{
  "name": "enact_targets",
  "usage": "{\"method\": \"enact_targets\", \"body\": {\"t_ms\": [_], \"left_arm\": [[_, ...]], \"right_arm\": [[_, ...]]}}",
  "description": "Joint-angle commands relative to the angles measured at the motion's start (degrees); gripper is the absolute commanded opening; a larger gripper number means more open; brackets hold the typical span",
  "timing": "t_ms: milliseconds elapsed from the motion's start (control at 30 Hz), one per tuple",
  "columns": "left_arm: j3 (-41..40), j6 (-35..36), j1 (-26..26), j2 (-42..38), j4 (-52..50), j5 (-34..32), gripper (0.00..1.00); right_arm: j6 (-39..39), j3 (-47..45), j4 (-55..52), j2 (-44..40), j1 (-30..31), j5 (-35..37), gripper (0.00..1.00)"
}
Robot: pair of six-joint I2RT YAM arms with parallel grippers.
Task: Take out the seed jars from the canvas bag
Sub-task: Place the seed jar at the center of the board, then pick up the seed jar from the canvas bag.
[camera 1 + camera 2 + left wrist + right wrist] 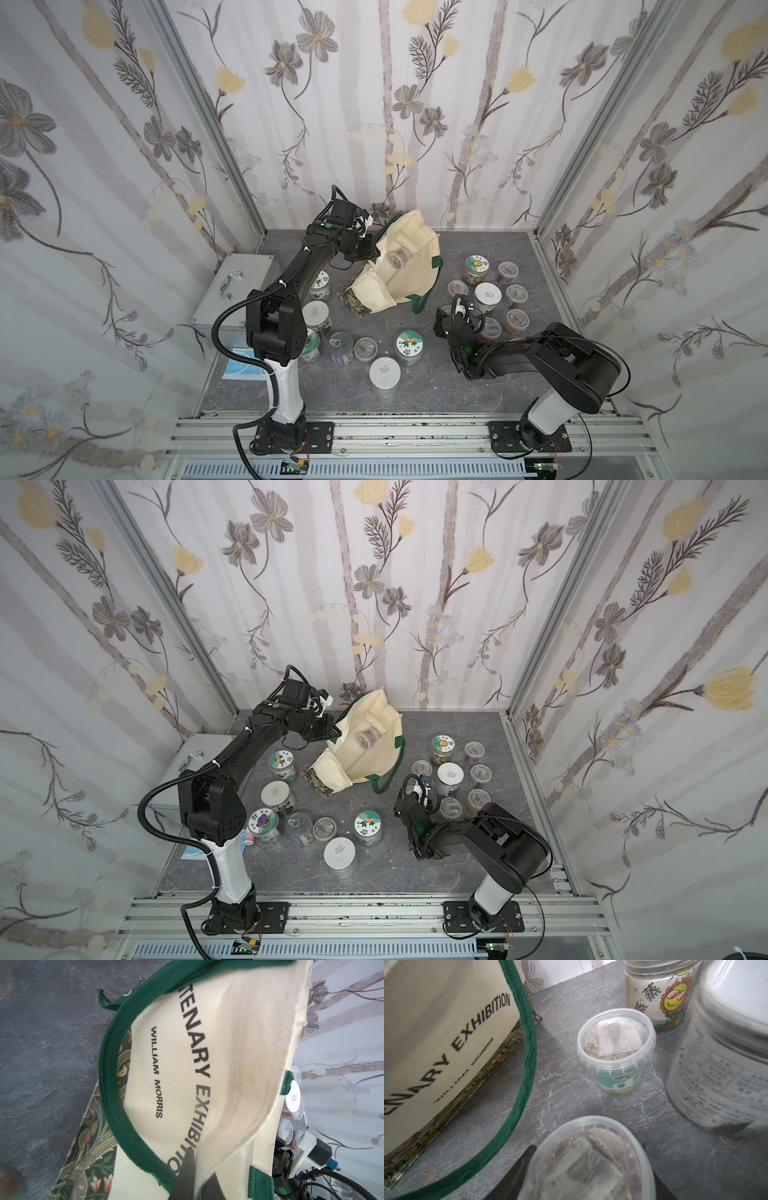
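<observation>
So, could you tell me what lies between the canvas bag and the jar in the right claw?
Only its green handle on bare tabletop, seen in the right wrist view.

Walls papered in pale stripes with grey and yellow flowers close three sides, joined by aluminium corner posts. The table is dark grey, veined like slate, with a silver metal case at its left edge and aluminium rails along the front. Light is soft and even.

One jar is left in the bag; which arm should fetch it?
Probably right. The left hand is busy pinching the canvas bag open; the right hand need only release its clear-lidded jar.
</observation>
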Motion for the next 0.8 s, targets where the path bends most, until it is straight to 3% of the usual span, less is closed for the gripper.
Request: {"method": "enact_targets", "body": {"t_ms": [0,200,400,600,767], "left_arm": [[0.42,0.52,0.09,0.37,-1.9,0.0,0.0],[0.25,0.51,0.07,0.33,-1.86,0.15,0.0],[0.24,1.87,0.09,0.11,-2.52,-0.15,0.0],[0.97,5.15,-0.5,-0.71,-4.03,-2.57,0.0],[1.26,8.22,-2.46,-1.92,-4.03,-5.63,0.0]], "right_arm": [[1.51,-0.72,1.57,0.82,0.13,-0.7,0.64],[1.24,-2.01,0.31,-2.45,0.11,-1.32,0.75],[0.25,-3.1,-4.32,-12.17,0.4,-1.63,0.92],[1.26,-1.6,-13.8,-26.44,0.23,-4.82,0.96],[0.07,5.96,-20.23,-31.44,-2.98,-18.14,0.9]]}}
